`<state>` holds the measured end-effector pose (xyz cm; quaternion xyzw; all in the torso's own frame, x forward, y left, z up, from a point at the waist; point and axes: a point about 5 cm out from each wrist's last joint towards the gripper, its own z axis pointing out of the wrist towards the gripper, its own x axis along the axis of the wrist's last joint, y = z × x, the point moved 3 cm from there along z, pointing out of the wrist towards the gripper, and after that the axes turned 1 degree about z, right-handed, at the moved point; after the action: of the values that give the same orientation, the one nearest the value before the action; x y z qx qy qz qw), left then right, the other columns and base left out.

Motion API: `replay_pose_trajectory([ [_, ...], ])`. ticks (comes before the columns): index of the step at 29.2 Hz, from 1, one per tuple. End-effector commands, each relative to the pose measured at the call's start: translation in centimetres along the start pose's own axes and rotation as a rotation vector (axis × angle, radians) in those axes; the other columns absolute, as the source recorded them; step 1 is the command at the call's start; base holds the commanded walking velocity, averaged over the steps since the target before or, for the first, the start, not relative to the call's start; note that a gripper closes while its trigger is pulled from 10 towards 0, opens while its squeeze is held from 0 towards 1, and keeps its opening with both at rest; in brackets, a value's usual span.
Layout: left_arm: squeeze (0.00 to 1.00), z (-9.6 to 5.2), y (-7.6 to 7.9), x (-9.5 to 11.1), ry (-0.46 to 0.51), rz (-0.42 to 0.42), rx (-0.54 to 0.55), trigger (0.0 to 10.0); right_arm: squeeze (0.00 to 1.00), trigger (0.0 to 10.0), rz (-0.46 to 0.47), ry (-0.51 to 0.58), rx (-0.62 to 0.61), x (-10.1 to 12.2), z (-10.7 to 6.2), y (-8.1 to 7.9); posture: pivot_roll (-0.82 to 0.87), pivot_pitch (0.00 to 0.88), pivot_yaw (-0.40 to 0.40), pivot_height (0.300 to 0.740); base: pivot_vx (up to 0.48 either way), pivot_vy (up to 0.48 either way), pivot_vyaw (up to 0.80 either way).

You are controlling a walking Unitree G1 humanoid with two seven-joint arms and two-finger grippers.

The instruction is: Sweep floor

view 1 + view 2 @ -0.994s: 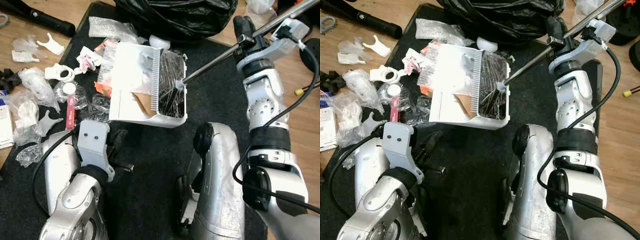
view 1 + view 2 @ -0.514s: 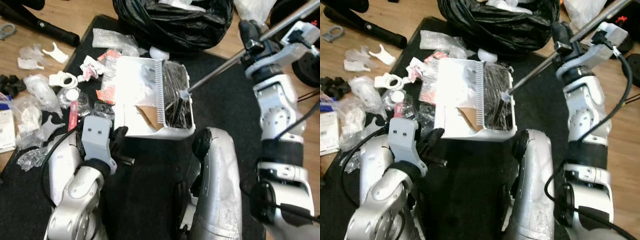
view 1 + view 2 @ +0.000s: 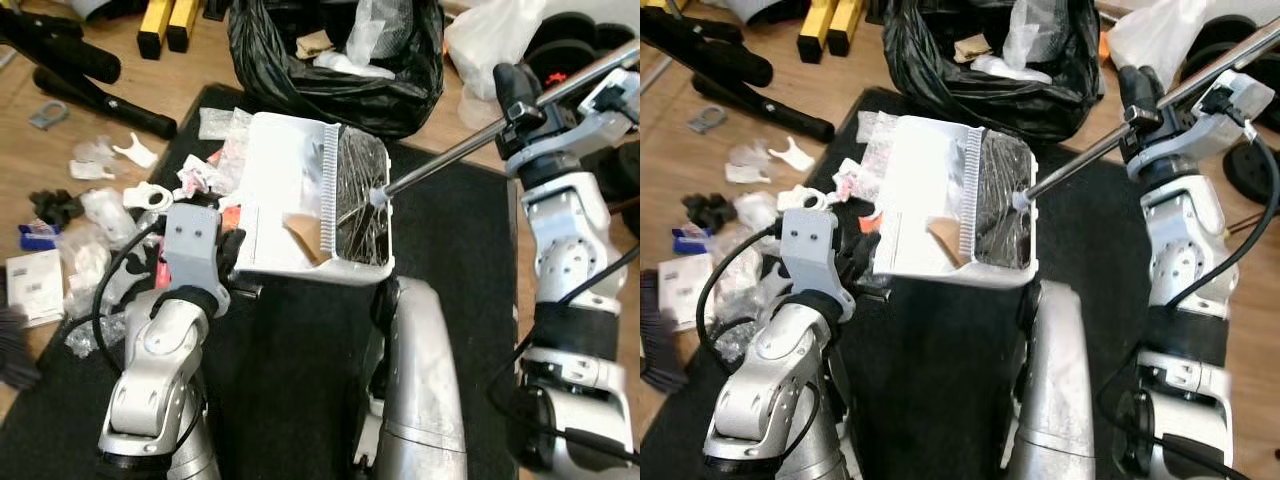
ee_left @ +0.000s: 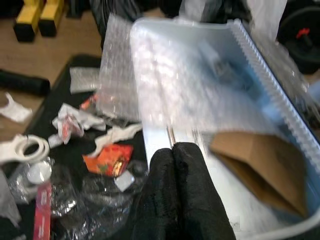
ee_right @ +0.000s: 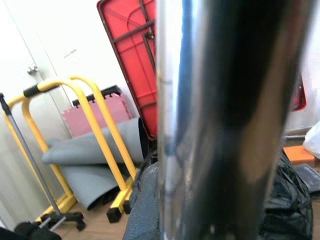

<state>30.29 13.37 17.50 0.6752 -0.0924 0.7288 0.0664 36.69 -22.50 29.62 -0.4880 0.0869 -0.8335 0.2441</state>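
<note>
Dustpan (image 3: pixel 290 205), white with a comb-toothed ridge, holds cardboard and dark broom bristles (image 3: pixel 358 205) at the black mat's far edge, left gripper (image 4: pixel 175 165) closed on nothing beside it, right gripper (image 3: pixel 515 95) grasping the metal broom handle (image 3: pixel 470 145).

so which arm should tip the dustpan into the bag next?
Left, probably. The left tool is shut on nothing, beside the white plastic dustpan, whose far end already sits by the open black bin bag. The right tool is busy gripping the chrome broom pole.
</note>
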Motion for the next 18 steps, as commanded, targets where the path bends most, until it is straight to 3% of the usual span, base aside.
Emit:
replay_pose_trajectory([
  [1,0.0,0.0,-0.2,-0.9,-0.029,-0.011,0.041,10.0,0.0,10.0,-0.005,0.072,0.015,1.7,-0.2,-0.3,-0.1,0.173,-0.145,0.45,0.0,0.0,0.0],
  [18,0.0,1.4,-2.6,0.6,0.021,0.005,0.116,10.0,0.0,10.0,-0.013,0.089,-0.01,2.2,0.0,0.3,-0.11,0.158,-0.148,0.525,0.0,0.0,0.0],
])
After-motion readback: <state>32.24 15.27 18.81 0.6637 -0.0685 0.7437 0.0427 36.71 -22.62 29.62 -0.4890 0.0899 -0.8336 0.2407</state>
